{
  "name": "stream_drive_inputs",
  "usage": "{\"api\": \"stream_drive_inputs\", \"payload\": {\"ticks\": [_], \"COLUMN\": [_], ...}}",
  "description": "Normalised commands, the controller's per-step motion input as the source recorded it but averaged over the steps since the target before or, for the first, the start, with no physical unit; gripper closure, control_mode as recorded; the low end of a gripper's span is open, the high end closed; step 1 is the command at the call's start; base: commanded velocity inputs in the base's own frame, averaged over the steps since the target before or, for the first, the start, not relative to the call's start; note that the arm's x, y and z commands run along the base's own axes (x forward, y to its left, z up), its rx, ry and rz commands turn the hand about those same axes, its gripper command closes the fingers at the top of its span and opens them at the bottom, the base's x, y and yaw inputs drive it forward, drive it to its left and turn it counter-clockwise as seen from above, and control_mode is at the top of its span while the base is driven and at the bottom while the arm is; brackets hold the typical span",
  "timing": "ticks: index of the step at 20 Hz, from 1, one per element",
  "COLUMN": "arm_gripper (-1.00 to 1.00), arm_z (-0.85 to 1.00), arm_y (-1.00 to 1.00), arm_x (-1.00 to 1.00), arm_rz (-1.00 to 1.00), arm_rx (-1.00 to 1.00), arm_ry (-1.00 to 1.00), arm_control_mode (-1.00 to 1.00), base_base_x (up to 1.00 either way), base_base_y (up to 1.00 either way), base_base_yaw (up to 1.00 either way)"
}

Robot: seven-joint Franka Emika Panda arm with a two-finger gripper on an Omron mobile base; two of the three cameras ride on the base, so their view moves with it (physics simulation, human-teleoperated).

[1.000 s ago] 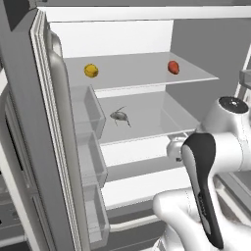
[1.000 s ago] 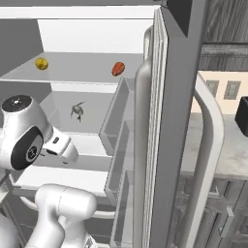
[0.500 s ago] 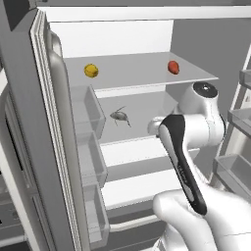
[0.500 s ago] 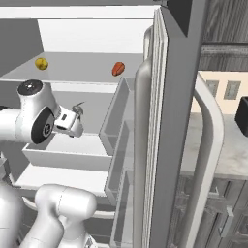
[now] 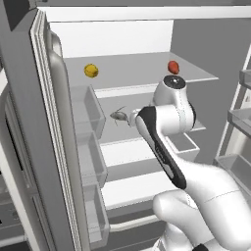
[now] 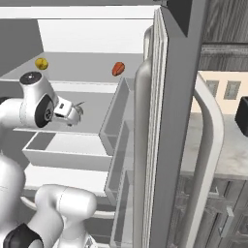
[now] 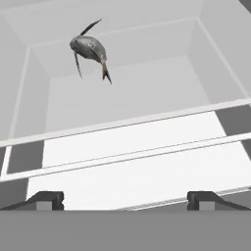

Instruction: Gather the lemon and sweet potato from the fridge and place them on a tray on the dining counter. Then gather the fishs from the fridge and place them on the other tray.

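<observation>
**Arm reaching into the open fridge, jaws empty**

The fridge (image 5: 44, 127) stands with its doors swung open. The lemon (image 5: 90, 70) lies on the upper shelf toward the left; the sweet potato (image 5: 173, 66) lies on the same shelf toward the right, well apart from it. A grey fish (image 7: 89, 49) rests on the shelf below, toward the back. The gripper (image 7: 125, 198) is spread wide and holds nothing; in the hand view its tips point into the fridge, with the fish ahead of them and not touching.
</observation>
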Motion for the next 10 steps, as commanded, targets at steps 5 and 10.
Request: {"api": "stream_drive_inputs", "payload": {"ticks": [5, 10], "arm_gripper": [-1.0, -1.0], "arm_z": [-0.2, -0.21], "arm_y": [0.04, 0.01], "arm_x": [0.55, 0.46], "arm_rz": [0.07, 0.02], "arm_rx": [-0.01, -0.04], "arm_ry": [0.0, 0.0], "arm_control_mode": [-1.0, -1.0], "base_base_x": [0.0, 0.0], "base_base_y": [0.0, 0.0], "base_base_yaw": [0.0, 0.0]}}
